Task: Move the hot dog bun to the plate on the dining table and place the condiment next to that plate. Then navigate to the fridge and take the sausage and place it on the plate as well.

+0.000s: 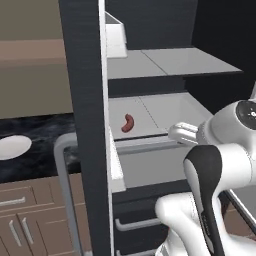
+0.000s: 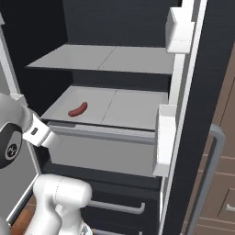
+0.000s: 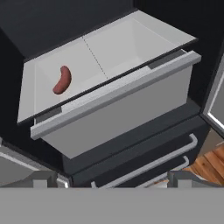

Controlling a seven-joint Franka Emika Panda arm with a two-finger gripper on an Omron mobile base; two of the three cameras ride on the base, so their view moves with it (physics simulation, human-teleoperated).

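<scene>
The fridge (image 1: 85,125) stands open, its black door edge upright in the left base view. The sausage (image 1: 128,123), slim and reddish-brown, lies alone on the left half of the lower white shelf (image 2: 114,108), above a pulled-out pale drawer. In the right base view the sausage (image 2: 77,109) rests near the shelf's front left. My gripper (image 3: 113,179) is open with nothing between its fingers, hanging in front of and below the shelf, well short of the sausage (image 3: 62,80). The hot dog bun, dining table and condiment are out of view.
An upper shelf (image 2: 105,58) overhangs the sausage's shelf. White door bins (image 2: 167,137) jut from the open right door. Grey drawer bars (image 3: 148,162) run below. A plain white plate (image 1: 12,147) sits on the black worktop left of the fridge.
</scene>
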